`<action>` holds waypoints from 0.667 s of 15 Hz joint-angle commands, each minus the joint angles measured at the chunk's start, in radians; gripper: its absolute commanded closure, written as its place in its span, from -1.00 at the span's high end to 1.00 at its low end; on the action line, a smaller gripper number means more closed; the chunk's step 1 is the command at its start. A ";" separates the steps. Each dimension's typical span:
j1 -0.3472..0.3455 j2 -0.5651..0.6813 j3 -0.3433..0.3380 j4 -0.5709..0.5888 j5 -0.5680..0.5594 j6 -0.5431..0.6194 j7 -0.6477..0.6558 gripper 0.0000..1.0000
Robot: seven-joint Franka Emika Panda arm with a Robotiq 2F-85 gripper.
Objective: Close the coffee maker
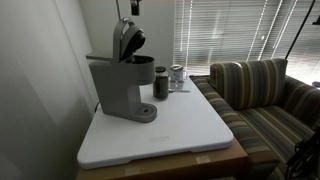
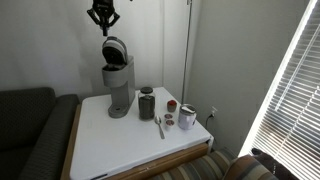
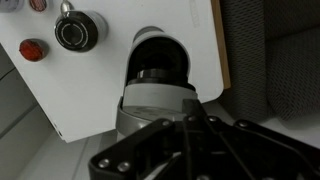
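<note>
Hand [image 3: 190,145] blurred, cut off at frame edge, spread unclear; coffee maker [image 3: 160,100] below, lid up, base hidden.

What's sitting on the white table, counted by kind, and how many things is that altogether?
Coffee maker: 1
Dark cup: 1
Light jar: 1
Spoon: 1
Small red round pieces: 3
Total: 7
</note>
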 commanded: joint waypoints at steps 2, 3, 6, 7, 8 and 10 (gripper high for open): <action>-0.004 -0.019 0.021 0.046 0.008 -0.013 -0.075 -1.00; 0.002 -0.015 0.020 0.061 0.001 0.002 -0.087 -1.00; 0.022 0.008 0.006 0.095 -0.016 0.067 -0.081 -1.00; 0.028 0.016 0.001 0.098 -0.024 0.091 -0.076 -1.00; 0.031 0.020 0.000 0.099 -0.028 0.109 -0.076 -1.00; 0.037 0.032 -0.005 0.096 -0.038 0.138 -0.070 -1.00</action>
